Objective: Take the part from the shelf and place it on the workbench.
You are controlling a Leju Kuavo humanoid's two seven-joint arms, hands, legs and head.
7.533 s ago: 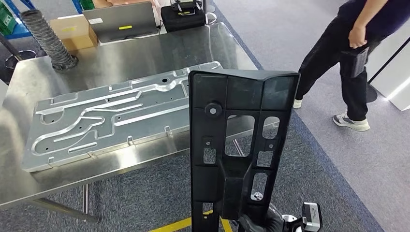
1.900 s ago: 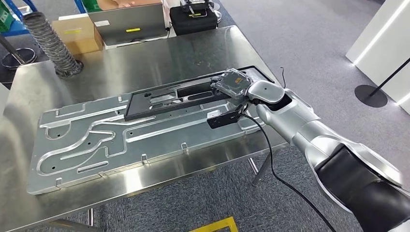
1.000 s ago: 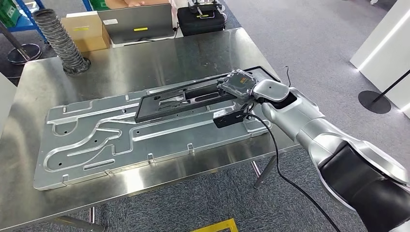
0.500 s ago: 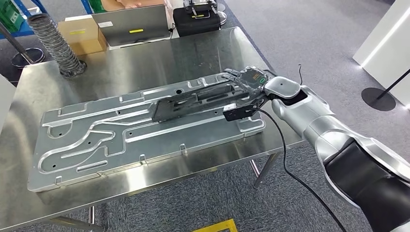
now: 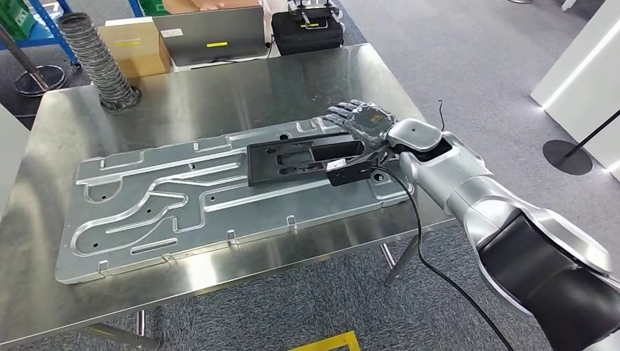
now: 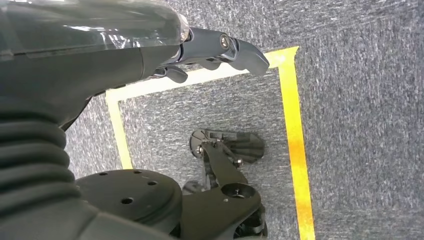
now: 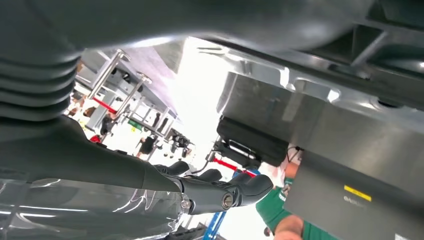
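On the right half of the steel workbench [image 5: 219, 80], the black part [image 5: 296, 159] lies flat, long axis left-right, its right end under the right hand [image 5: 363, 124], fingers spread, grip unclear.

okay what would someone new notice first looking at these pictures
Probably the silver arm reaching in from the right, its robot hand resting on the end of a black plastic part. That part lies flat on a big grooved metal plate covering much of the steel table; a ribbed hose stands at the far left corner.
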